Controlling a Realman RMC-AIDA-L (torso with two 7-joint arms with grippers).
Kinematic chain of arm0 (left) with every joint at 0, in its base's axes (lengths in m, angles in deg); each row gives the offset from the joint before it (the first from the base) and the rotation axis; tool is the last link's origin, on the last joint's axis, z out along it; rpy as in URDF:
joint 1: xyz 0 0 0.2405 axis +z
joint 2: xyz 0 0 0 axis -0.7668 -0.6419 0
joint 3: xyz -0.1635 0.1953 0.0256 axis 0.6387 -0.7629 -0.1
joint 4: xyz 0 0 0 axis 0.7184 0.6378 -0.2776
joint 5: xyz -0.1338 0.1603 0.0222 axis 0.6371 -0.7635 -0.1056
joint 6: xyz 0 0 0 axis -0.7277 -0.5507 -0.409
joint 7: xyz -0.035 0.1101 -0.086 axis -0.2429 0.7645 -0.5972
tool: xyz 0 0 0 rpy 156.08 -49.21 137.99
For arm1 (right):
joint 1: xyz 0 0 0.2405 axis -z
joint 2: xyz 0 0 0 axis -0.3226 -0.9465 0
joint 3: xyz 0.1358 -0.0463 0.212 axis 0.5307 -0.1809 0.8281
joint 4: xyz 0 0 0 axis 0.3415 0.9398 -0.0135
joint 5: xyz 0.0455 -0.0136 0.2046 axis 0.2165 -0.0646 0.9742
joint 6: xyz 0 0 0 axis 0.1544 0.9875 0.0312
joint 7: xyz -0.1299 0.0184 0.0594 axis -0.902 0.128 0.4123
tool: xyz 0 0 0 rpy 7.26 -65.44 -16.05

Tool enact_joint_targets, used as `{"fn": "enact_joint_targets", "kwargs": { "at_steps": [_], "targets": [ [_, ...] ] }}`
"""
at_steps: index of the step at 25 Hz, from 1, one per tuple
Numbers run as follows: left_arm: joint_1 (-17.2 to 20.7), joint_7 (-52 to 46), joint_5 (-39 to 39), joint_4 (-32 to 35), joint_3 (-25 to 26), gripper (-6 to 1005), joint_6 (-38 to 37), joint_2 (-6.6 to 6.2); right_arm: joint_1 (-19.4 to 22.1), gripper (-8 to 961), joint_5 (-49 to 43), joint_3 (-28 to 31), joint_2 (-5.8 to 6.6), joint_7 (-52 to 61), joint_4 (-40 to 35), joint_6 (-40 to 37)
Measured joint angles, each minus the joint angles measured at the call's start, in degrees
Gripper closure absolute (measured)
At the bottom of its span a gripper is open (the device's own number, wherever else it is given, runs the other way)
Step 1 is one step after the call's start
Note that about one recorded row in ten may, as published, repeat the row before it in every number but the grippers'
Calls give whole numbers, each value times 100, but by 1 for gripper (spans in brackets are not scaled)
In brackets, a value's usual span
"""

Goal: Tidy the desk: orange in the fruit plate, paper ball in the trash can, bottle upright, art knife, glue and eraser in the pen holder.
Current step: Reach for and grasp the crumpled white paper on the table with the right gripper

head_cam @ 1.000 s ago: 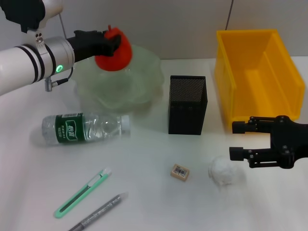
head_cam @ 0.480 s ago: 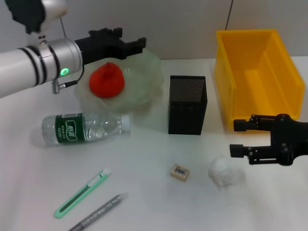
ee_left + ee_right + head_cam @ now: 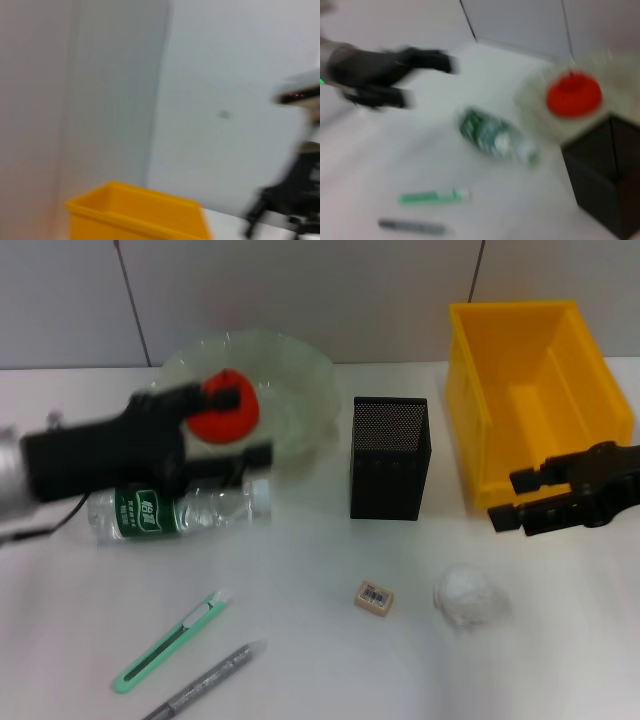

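Observation:
The orange [image 3: 228, 412] lies in the glass fruit plate [image 3: 295, 380]; it also shows in the right wrist view [image 3: 573, 95]. My left gripper [image 3: 235, 426] is open and empty, high over the plate's front edge, above the lying bottle [image 3: 190, 508]. My right gripper [image 3: 514, 499] is open and empty by the yellow bin [image 3: 535, 390], behind and to the right of the paper ball [image 3: 468, 597]. The eraser [image 3: 374, 598] lies in front of the black mesh pen holder [image 3: 390, 458]. The green art knife [image 3: 170, 640] and a grey stick [image 3: 205, 680] lie at the front left.
The bin also shows in the left wrist view [image 3: 135, 215]. The right wrist view shows the left gripper [image 3: 395, 70], the bottle [image 3: 495, 135], the knife [image 3: 432, 197] and the pen holder [image 3: 605, 170]. A tiled wall stands behind the table.
The left gripper let the orange go into the plate, then rose a little and swung toward the bottle. The right gripper moved back from the paper ball toward the bin.

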Motion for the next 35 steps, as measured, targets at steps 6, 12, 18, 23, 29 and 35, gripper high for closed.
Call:
{"fn": "enact_joint_targets", "kwargs": {
  "at_steps": [6, 12, 18, 23, 29, 35],
  "targets": [
    [509, 241, 0, -28, 84, 140, -977, -107, -818, 174, -1398, -1001, 84, 1524, -72, -56],
    [733, 357, -40, -68, 117, 140, -1439, -140, -1272, 174, -2170, -1884, -9, 2358, 159, -22],
    [768, 435, -139, -72, 84, 140, -1893, -214, -1402, 174, -2399, -2518, -70, 2779, 611, 538],
    [777, 694, -768, -145, 80, 139, -2177, -212, -1479, 174, -2411, -2897, -104, 2872, 1095, 1040],
    [780, 859, -976, -383, 160, 139, -2018, -195, -1649, 174, -2273, -3095, -121, 2908, 1598, 1394],
    [790, 896, -1151, -444, 327, 139, -1630, -176, -1734, 174, -2270, -3536, -126, 3176, 1635, 1507]
  ]
}}
